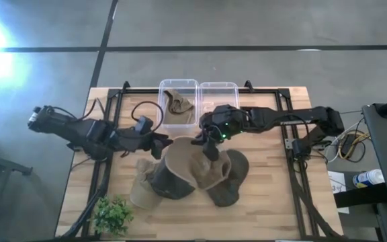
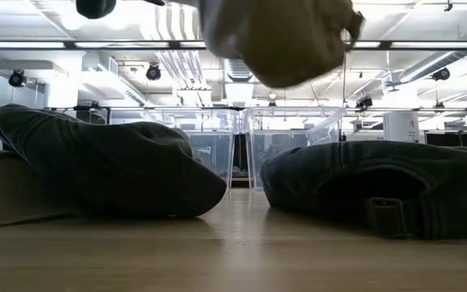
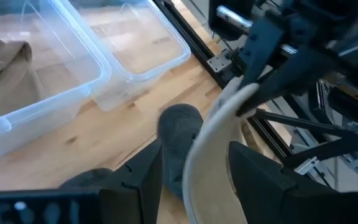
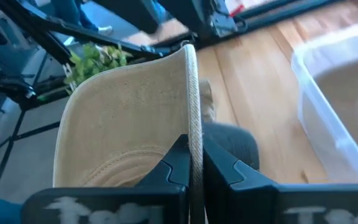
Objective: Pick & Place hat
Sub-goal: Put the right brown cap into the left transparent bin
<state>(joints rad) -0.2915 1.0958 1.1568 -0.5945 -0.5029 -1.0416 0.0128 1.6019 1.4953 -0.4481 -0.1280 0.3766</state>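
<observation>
Currently mid-carry: tan hat (image 1: 192,168) is up off the desk (image 1: 274,208), held by my right arm above the pile of other hats. My right gripper (image 4: 193,163) pinches its brim edge-on, fingers pressed tight either side of the stitched rim. My left gripper (image 3: 194,168) straddles the opposite brim edge; fingers look spread around it, not clamped, so I judge that side as not holding yet.

Hat itself: soft tan fabric, pale underside, curved brim, sagging a bit between the grippers. In the low view it hangs clear above two dark hats (image 2: 112,162).

Next: swing it toward the clear bins (image 1: 218,94) at the far desk edge. Left bin already has a tan hat; right one looks empty.
</observation>
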